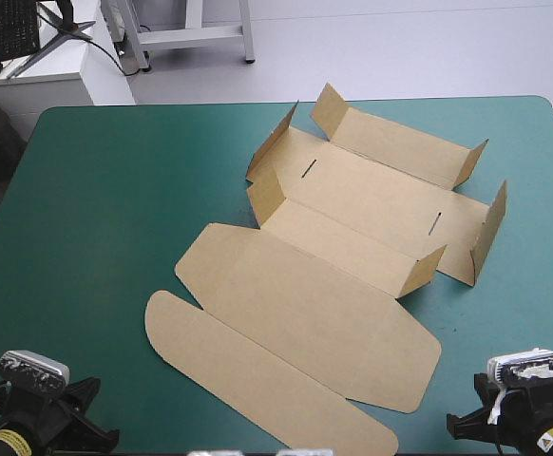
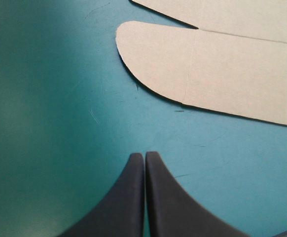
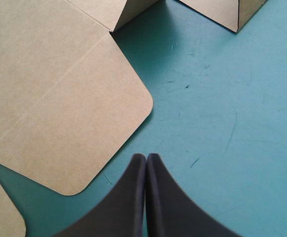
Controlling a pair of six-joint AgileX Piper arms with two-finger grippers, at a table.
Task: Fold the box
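Note:
The brown box (image 1: 352,228) lies in the middle of the teal-green table as a cut sheet. Its far half has low walls partly raised around a base with two slots. The lid panel (image 1: 305,313) and its rounded tuck flap (image 1: 248,375) lie flat toward the near edge. My left gripper (image 2: 144,157) is shut above bare cover, just short of the rounded flap end (image 2: 183,59). My right gripper (image 3: 146,158) is shut too, beside the lid's rounded corner (image 3: 69,113), with a raised wall corner (image 3: 232,12) farther ahead. Neither gripper touches the board.
Both arms sit low at the near corners of the table (image 1: 105,190). Bare teal-green cover stretches to the left of the box and along the right edge. A white desk with a keyboard (image 1: 29,47) stands beyond the far left corner.

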